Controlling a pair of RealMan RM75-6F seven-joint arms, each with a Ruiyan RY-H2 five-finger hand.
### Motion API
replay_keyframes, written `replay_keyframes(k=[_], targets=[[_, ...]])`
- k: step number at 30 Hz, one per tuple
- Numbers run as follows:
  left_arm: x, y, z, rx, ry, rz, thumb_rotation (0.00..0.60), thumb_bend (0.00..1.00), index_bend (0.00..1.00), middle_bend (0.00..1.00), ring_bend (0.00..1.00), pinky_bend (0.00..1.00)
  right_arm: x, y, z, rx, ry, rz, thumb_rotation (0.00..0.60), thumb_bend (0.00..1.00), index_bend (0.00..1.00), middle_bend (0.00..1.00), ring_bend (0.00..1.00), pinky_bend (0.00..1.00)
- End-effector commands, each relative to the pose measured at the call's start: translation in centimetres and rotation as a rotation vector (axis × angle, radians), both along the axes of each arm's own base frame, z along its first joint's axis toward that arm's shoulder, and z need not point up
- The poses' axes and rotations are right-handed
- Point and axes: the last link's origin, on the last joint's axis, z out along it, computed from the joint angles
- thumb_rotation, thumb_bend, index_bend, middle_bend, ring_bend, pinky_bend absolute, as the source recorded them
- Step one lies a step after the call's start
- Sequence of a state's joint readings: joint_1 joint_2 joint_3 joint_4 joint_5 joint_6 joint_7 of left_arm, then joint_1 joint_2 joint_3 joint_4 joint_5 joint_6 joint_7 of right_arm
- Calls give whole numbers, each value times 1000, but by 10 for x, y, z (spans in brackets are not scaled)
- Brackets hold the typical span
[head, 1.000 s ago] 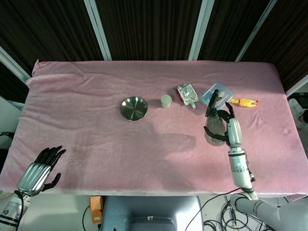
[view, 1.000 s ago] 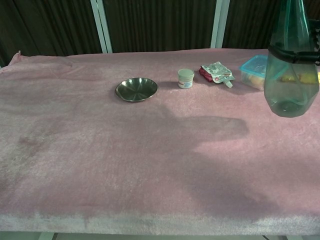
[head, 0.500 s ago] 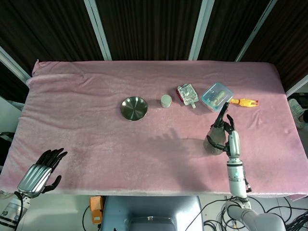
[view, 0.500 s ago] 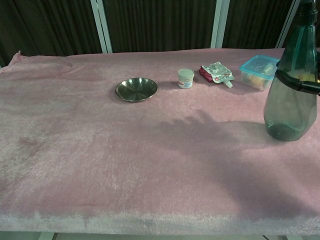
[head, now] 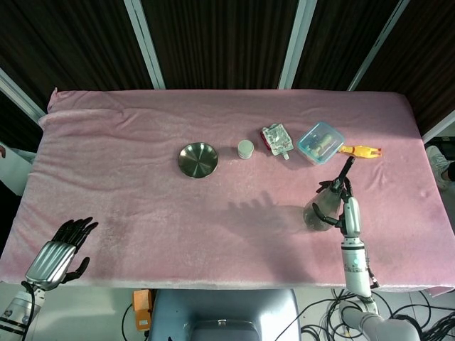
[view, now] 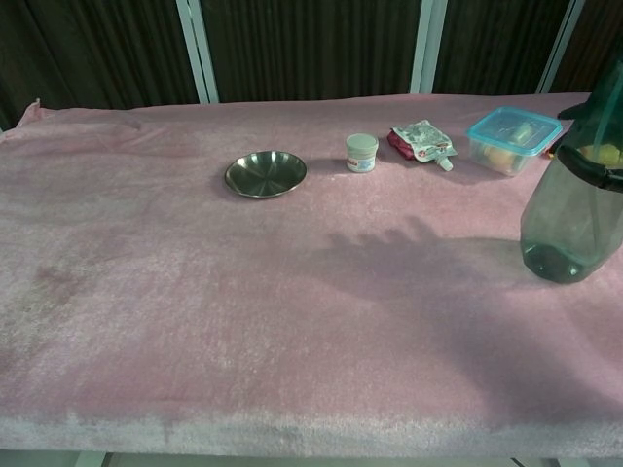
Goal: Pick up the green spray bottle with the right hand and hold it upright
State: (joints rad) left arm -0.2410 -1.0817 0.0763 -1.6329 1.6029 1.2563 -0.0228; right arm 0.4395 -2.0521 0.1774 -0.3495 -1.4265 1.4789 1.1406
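Note:
The green spray bottle stands roughly upright near the table's right front, nozzle end up and leaning slightly. My right hand grips it around the body from the right. In the chest view the translucent bottle fills the right edge, with dark fingers wrapped around its shoulder. Its base sits at or just above the pink cloth; I cannot tell which. My left hand hangs off the front left corner, fingers apart, holding nothing.
Across the back middle of the pink table lie a steel bowl, a small white jar, a foil pouch, a blue-lidded container and a yellow-orange item.
My right hand has brought the bottle down from in front of the blue-lidded container to low over the cloth, nearer the front right. The left hand barely moved.

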Motion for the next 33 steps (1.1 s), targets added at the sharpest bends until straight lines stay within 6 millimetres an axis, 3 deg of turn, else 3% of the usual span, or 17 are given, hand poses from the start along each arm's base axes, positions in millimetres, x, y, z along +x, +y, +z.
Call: replay_keyframes(k=[1,4,9,14,17,22,28,33], targets=[[0,0,0,-2,2,0,600,475,0,10,0,59,-3,2,2,1,-1,0,600,388,196,449,308,160],[0,0,-1,-4,6,2,600,475,0,10,0,59,-5,4,5,-8,-4,0,600,351,86,412,281,158],[0,1,-1,-4,7,4,600,474,0,11,0,59,-7,7,8,-21,-4,4,600,327,3,392,265,156],[-1,3,-2,1,9,15,600,470,0,17,0,59,-13,18,15,-28,-18,19,600,294,0,379,257,152],[0,2,-2,1,8,11,600,468,0,18,0,59,-16,23,17,-21,-30,23,600,212,0,357,230,136],[0,1,0,7,8,11,600,469,0,21,0,59,-25,36,27,-19,-22,24,600,166,0,248,126,71],[0,0,2,13,4,9,600,469,0,23,0,58,-51,66,52,-5,118,-55,600,140,0,85,0,0],[-1,-3,6,32,4,9,600,467,0,23,0,58,-73,108,91,60,451,-171,600,140,0,41,0,0]])
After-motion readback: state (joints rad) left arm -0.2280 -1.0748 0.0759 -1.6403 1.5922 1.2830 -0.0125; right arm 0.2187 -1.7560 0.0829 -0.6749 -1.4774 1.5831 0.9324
